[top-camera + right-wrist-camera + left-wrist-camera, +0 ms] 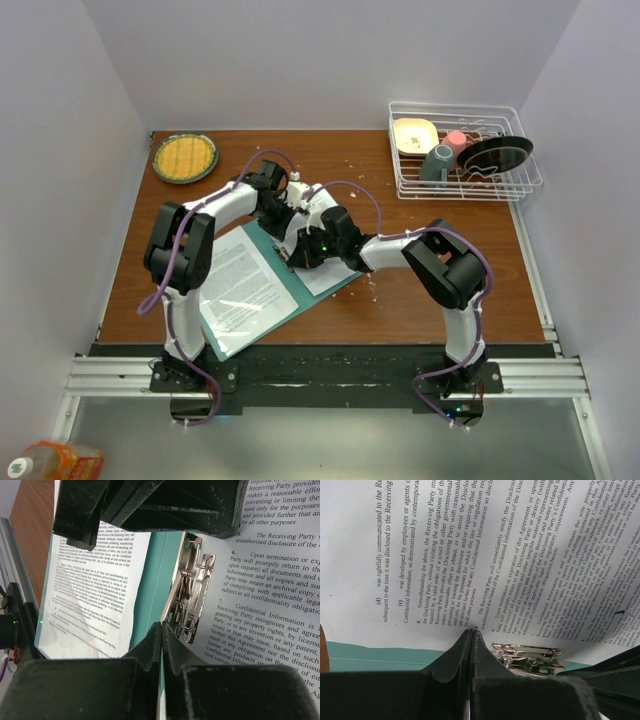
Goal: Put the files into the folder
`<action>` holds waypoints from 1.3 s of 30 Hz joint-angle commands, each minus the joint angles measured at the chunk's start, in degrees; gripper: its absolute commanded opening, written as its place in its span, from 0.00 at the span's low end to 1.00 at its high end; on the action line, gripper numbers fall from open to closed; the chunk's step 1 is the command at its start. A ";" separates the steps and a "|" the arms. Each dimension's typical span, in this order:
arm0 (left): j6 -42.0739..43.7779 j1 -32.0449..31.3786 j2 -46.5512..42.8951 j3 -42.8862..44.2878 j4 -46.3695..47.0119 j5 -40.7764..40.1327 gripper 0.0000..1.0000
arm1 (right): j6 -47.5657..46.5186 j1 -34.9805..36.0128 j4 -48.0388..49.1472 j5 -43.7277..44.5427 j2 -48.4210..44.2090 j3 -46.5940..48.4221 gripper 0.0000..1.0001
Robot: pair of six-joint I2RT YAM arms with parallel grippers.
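- On the brown table [420, 300] I see a yellow plate [184, 157] at the upper left of the top view. A white wire rack [470, 192] stands at the upper right. Both are well apart from the work.
- The rack holds a cream dish [414, 135], a pink cup [456, 139], a grey-blue cup [438, 162] and a black plate [496, 154].
- The folder [160, 565] lies open at the centre of the table, turned at an angle, with a metal clip [192, 597] along its spine.
- Both arms meet over that spine and cover much of the folder's right half in the top view. In the right wrist view the left gripper's black body fills the top of the frame and hides the clip's far end.
- The files sit on the folder. The left-hand sheet [240, 290] lies flat on the left half, and the right-hand sheet [328, 276] is on the right half, just beside the clip.
- The left gripper [470, 632] has its fingers pressed together with no gap, tips near the inner edge of the right-hand sheet. I cannot tell whether paper is caught between them.
- The right gripper [161, 627] is likewise closed tight, tips at the near end of the clip, between the two sheets. I cannot tell whether it holds anything.
- My count: one folder, two printed sheets showing, one clip, two grippers, four pieces in the rack, one plate outside it.
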 commanded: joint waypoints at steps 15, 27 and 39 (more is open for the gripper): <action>1.65 0.29 2.29 -1.43 -2.29 -1.47 0.00 | -2.95 2.13 -14.39 10.57 3.12 -3.74 0.00; 1.74 0.47 2.20 -1.34 -2.29 -1.12 0.00 | -2.51 3.53 -17.20 14.35 4.88 -4.35 0.00; 2.00 0.73 2.64 -0.99 -2.64 -0.95 0.00 | -2.95 8.19 -16.77 23.39 4.27 -7.77 0.00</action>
